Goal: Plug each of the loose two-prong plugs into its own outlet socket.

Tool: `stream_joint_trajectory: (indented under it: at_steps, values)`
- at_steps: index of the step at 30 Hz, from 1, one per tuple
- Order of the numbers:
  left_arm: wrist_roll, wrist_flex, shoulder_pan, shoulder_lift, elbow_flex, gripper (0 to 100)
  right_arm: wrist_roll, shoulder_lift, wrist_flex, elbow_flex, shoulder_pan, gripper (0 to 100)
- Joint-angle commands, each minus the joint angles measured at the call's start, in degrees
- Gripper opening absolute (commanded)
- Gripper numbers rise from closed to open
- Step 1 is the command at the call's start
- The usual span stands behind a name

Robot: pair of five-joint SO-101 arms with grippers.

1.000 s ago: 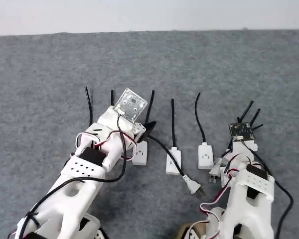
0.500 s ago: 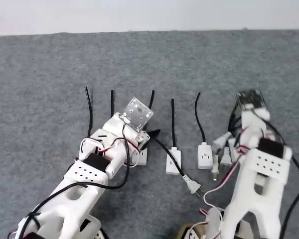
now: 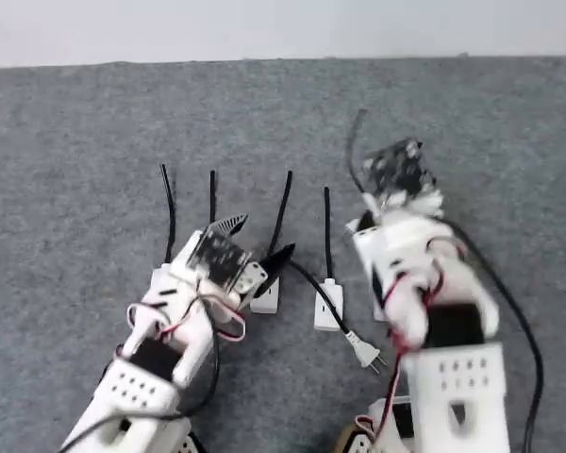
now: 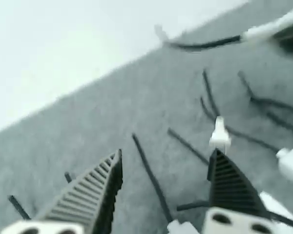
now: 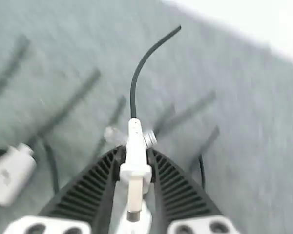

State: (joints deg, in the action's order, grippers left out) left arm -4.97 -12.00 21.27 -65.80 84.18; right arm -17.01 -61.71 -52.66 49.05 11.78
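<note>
Right gripper clamped on a white two-prong plug, ribbed black pads on both sides, thin black cord arcing off it, held off the grey felt mat. Left gripper spread wide, just beside a boxy white socket. Second plug lies flat on the mat.

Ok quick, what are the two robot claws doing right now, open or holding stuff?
Left gripper: open, nothing between its jaws.
Right gripper: closed on a white plug.

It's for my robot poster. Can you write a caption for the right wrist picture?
Right gripper clamps a white plug, its black cord trailing away over the gray carpet.
</note>
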Motion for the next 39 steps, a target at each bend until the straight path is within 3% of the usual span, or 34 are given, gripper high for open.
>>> stream_joint_trajectory:
  at_steps: [1,10,15,22,39]
  values:
    - [-1.8,-2.6,1.9,-11.1,1.8,27,0.6,-13.2,7.6,8.0,4.9,0.9]
    - [-2.0,-5.3,2.6,-21.5,5.6,27,0.4,-34.8,9.8,24.0,11.6,0.9]
    - [-2.0,-5.1,2.6,-21.5,5.6,27,0.4,-42.2,1.4,24.2,16.9,0.9]
    - [-2.5,-4.8,2.2,-21.5,5.6,27,-4.0,-41.8,-6.1,21.7,24.5,0.9]
    - [-4.0,-4.2,2.1,-22.0,4.6,27,-6.9,-41.8,-8.8,27.4,24.7,0.9]
